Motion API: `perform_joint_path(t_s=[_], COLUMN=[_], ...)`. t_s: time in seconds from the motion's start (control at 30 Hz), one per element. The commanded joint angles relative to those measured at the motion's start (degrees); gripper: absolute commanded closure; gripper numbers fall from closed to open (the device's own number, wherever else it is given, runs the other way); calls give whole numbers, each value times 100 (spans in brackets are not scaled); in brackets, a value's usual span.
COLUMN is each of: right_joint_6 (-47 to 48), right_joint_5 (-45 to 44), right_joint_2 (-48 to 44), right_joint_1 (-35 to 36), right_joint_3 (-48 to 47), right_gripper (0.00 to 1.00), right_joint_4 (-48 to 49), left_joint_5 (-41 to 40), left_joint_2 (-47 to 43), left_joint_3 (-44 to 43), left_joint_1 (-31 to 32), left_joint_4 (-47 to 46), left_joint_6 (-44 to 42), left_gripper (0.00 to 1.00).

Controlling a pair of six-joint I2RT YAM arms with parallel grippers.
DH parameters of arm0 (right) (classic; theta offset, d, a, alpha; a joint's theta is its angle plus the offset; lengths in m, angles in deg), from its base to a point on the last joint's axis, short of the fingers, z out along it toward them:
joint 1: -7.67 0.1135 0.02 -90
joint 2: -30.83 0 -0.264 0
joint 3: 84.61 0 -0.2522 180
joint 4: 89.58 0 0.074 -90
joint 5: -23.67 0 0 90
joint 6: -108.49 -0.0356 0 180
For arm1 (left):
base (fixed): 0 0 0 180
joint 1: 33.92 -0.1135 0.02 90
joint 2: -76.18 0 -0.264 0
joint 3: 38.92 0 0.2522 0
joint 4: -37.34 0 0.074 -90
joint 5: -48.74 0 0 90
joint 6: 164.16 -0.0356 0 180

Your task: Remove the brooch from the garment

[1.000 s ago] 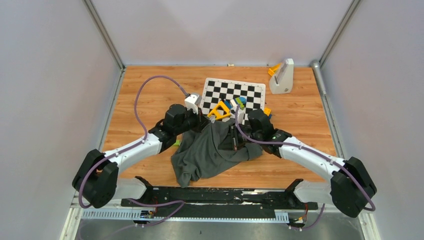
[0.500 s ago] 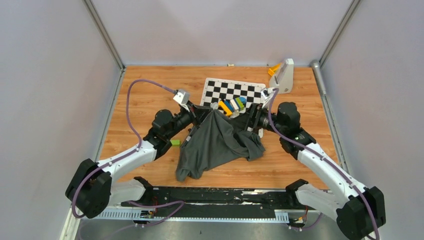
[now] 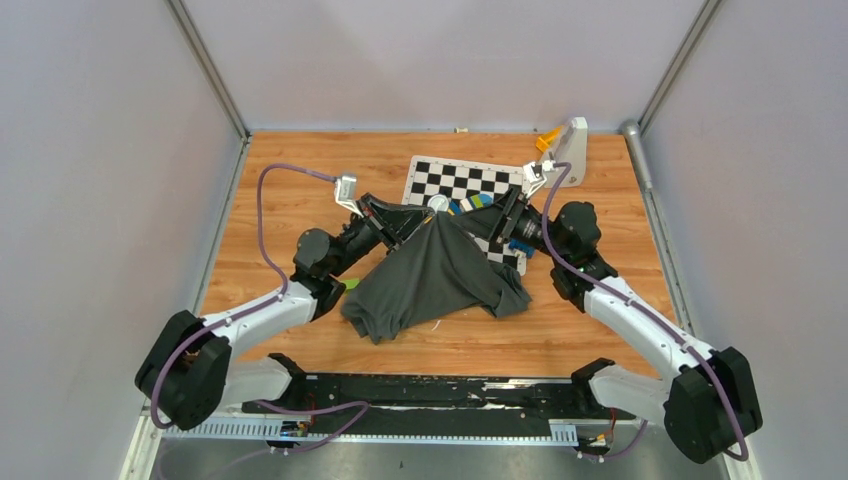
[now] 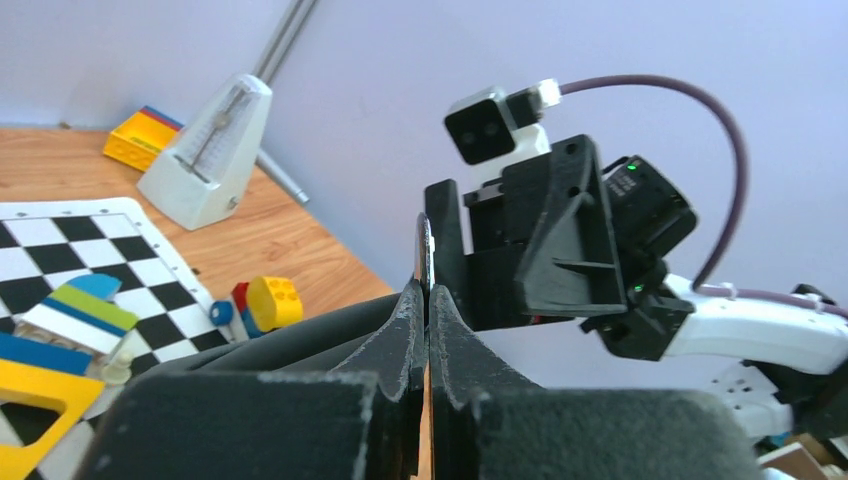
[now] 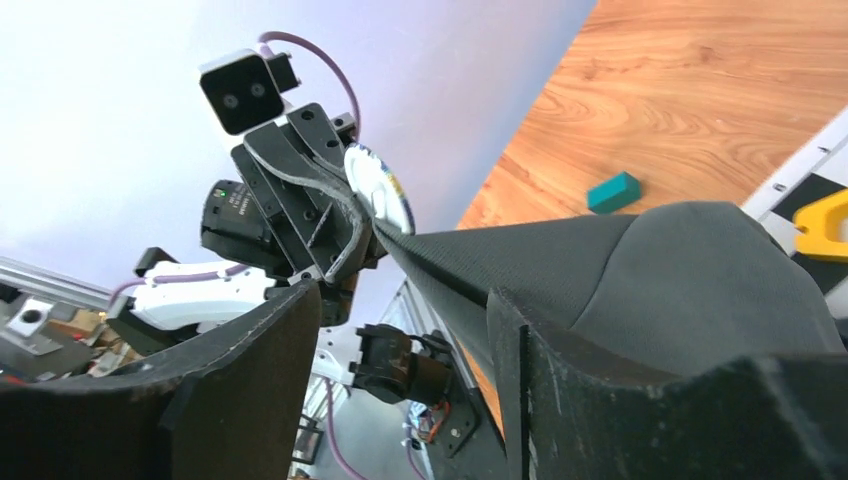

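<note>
The dark grey garment (image 3: 430, 275) hangs in a tent from a raised peak, its lower folds on the table. At that peak sits the brooch (image 3: 437, 203), a round white disc (image 5: 378, 190), seen edge-on as a thin metal rim (image 4: 424, 245) in the left wrist view. My left gripper (image 3: 421, 212) is shut on the brooch (image 4: 428, 290). My right gripper (image 3: 503, 228) faces it from the right, open, with nothing held (image 5: 400, 340). The stretched cloth (image 5: 650, 270) runs along the outer side of its right finger (image 5: 600, 400).
The black-and-white chequered board (image 3: 465, 178) lies behind the garment with coloured blocks (image 3: 470, 205) on it. A white metronome (image 3: 566, 152) and a yellow brick (image 3: 547, 138) stand at the back right. A small green block (image 3: 350, 284) lies by the left arm.
My right gripper opened, let go of the garment and rose toward the back. My left gripper rose toward the back, lifting the cloth by the brooch into a peak.
</note>
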Motion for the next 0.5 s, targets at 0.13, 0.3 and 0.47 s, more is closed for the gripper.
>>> perform_joint_path(t_s=[0.13,0.3,0.47], right_joint_6=[-714,-678,-575], right_joint_5=[666,651,586], right_joint_2=[468,475,504], right_joint_1=[28,114,240], right_joint_3=[-236,-249,-326], right_gripper=[44,46,48], right_joint_4=[1694,1822,1877], left_joint_5=[209,214,221], left_joint_2=[-396,-476,-400], left_joint_3=[3,35,44], left_joint_1=[-7,-7,23], left_joint_4=[-647,-627,-794], left_joint_6=[831,909,994], left_gripper=[100,100,100])
